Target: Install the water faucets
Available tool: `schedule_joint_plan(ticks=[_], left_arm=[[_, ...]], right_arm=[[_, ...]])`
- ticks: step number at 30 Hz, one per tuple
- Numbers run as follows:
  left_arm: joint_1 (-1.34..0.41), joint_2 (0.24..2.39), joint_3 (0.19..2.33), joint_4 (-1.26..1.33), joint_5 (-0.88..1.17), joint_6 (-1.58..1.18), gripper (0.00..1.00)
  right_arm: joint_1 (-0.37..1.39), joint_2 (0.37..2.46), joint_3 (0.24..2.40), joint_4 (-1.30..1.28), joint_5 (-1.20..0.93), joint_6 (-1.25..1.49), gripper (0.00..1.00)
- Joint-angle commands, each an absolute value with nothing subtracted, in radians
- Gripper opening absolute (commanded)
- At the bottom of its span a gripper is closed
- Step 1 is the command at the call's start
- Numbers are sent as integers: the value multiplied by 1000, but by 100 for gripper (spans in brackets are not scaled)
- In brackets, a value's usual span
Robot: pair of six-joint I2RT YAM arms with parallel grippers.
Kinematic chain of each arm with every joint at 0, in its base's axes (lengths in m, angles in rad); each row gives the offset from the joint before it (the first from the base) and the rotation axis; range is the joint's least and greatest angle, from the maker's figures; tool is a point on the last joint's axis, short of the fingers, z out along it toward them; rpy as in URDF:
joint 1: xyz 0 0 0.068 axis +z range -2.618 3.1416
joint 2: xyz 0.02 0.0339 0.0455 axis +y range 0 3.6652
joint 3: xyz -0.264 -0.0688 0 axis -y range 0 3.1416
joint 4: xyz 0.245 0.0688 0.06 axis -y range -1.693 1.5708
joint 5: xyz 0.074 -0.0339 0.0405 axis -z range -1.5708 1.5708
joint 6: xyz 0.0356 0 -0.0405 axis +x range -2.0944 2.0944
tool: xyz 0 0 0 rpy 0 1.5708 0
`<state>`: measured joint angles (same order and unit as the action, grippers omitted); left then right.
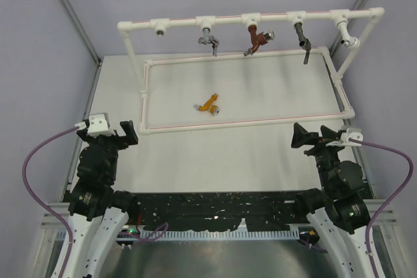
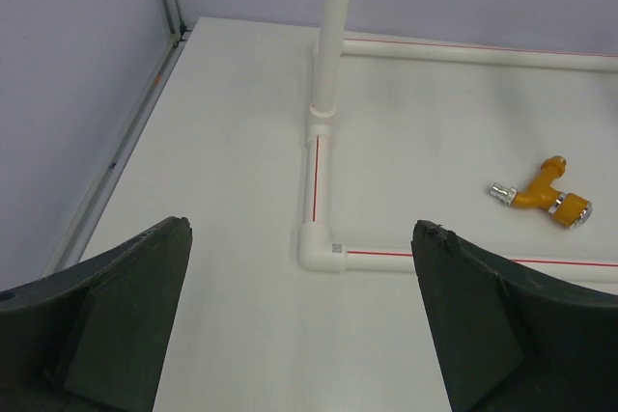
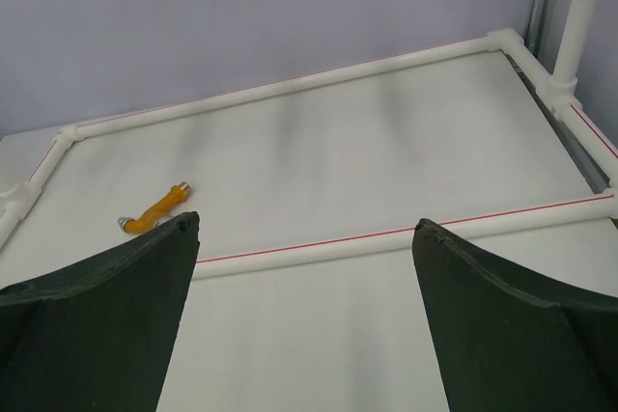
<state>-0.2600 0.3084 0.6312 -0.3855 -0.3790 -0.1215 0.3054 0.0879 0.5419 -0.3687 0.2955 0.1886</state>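
- A white table (image 1: pixel 228 154) fills the workspace, with grey walls on three sides.
- A white pipe frame (image 1: pixel 247 122), marked with thin red lines, lies as a rectangle on the table. Uprights at its left and right ends carry a raised top rail (image 1: pixel 228 19) along the far side.
- Two black arms stand at the near edge, each trailing a purple cable (image 1: pixel 39 154).
- The left gripper (image 1: pixel 118 136) hangs above bare table near the frame's near-left corner. Its jaws are released and spread wide, and nothing is between them.
- The right gripper (image 1: pixel 311 140) hangs outside the frame's near-right corner. Its jaws are likewise parted, with nothing in their grasp.
- Four taps hang from fittings on the top rail, left to right: a grey tap (image 1: pixel 210 41), a reddish-brown tap (image 1: pixel 255 40), a dark grey tap (image 1: pixel 303 40) and a silver tap (image 1: pixel 348 38) at the right end.
- The water faucet (image 1: pixel 209 104), orange-yellow with a silver knob, lies on its side on the table inside the frame. It sits left of centre, nearer the frame's near bar than the rail, and is well apart from both grippers.
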Motion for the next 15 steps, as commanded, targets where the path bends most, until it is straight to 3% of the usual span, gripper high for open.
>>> schedule_joint_plan(ticks=[1,7,15], left_arm=[[-262,316,627,-341,-376,-115,100],[-262,319,629,-345,-350,-121,100],[-262,316,624,-356,-296,-144,100]], right_arm=[[302,118,509,-270,259,221,95],[301,256,451,-144,46,262,95],[302,632,509,-6,-118,324,95]])
